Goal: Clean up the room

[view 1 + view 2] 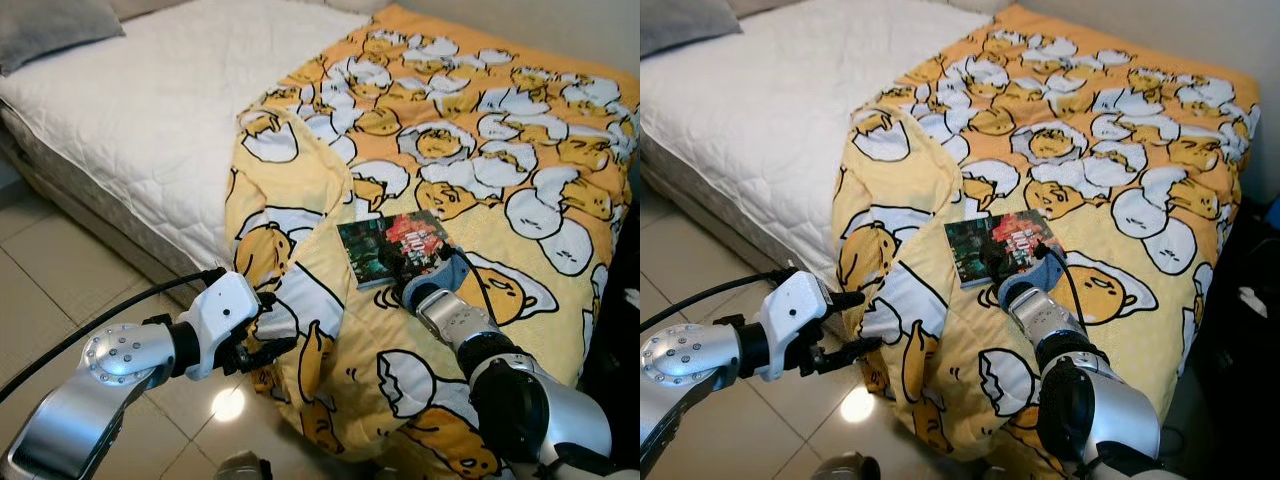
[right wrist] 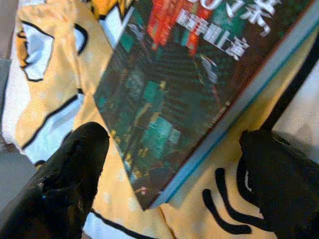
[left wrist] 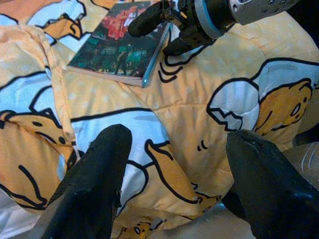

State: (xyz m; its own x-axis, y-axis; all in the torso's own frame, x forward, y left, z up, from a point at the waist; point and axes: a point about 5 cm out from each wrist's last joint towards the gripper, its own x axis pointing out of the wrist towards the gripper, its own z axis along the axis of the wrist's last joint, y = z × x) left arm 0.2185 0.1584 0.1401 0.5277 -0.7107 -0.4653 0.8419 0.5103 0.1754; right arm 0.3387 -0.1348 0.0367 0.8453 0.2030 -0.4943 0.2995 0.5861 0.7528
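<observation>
Straddling book (image 1: 392, 248), right gripper (image 2: 174, 184) open

We see a bed (image 1: 130, 120) with a white quilted top on a tiled floor (image 1: 40, 280). A grey pillow (image 1: 50, 30) lies at its head, and a yellow blanket (image 1: 500, 150) covers its foot, carrying a book (image 1: 390, 248).
</observation>
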